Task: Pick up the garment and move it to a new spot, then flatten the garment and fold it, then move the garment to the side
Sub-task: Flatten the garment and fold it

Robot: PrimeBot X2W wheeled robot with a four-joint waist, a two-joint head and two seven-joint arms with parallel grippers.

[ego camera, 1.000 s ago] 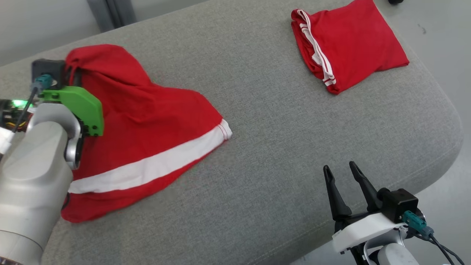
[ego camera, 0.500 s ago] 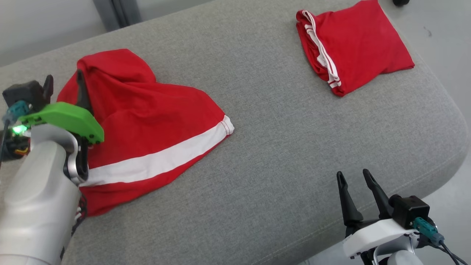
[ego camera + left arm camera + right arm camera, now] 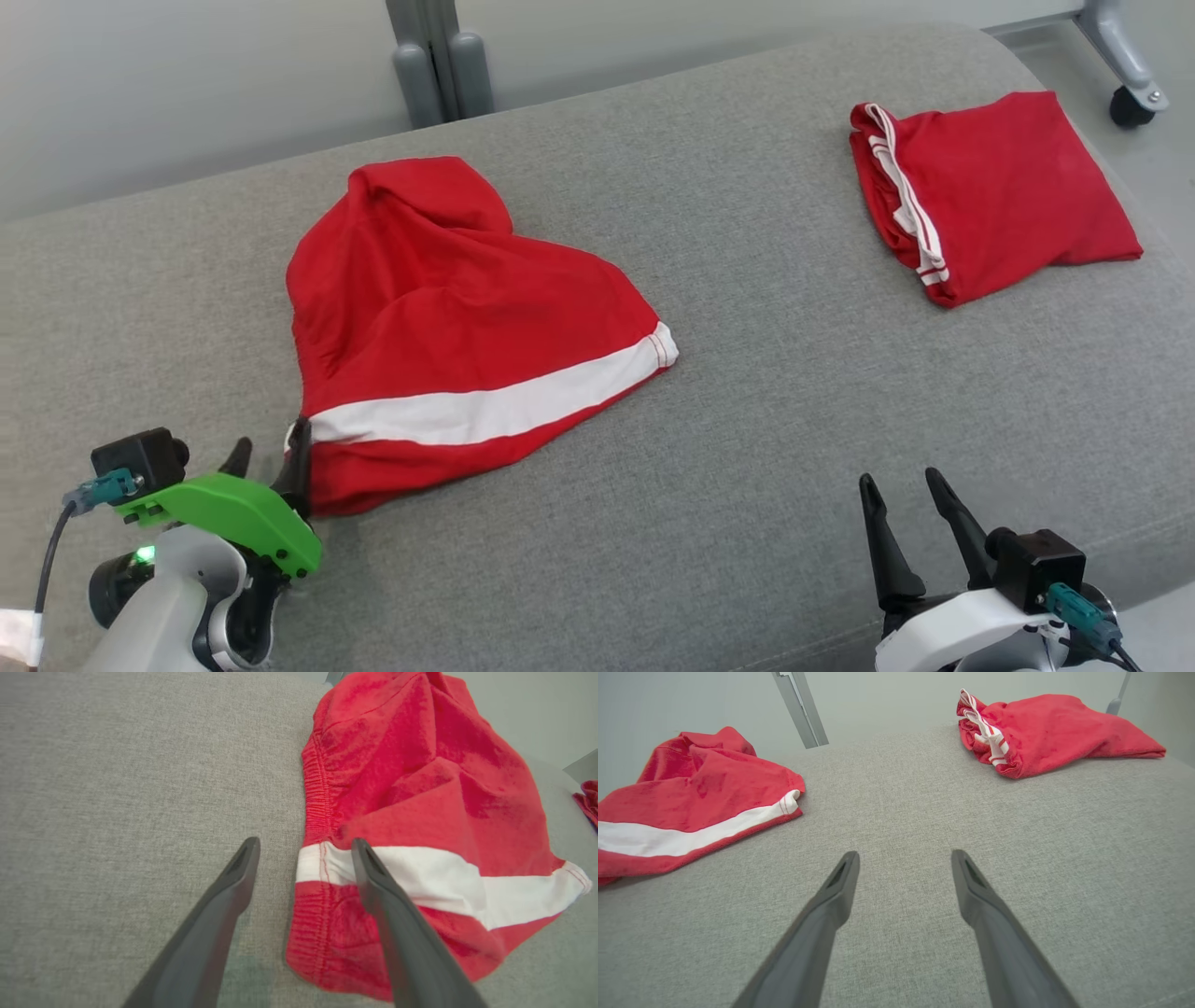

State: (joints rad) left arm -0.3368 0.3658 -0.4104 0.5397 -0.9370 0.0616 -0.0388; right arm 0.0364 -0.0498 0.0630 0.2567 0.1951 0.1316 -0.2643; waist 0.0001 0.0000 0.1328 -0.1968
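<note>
Grey worktop is noted carrying a crumpled garment at centre-left. Left end effector is seen released, spread at its near-left corner. Right end effector is found released, near right.

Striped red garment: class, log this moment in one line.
striped garment: crumpled, unfolded | left tool: open at its waistband edge | right tool: open, above cushion | second garment: folded, far right

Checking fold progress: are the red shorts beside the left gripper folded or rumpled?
Rumpled: the shorts lie loosely heaped on the cushion, creased and humped, white stripe slanting across.
</note>
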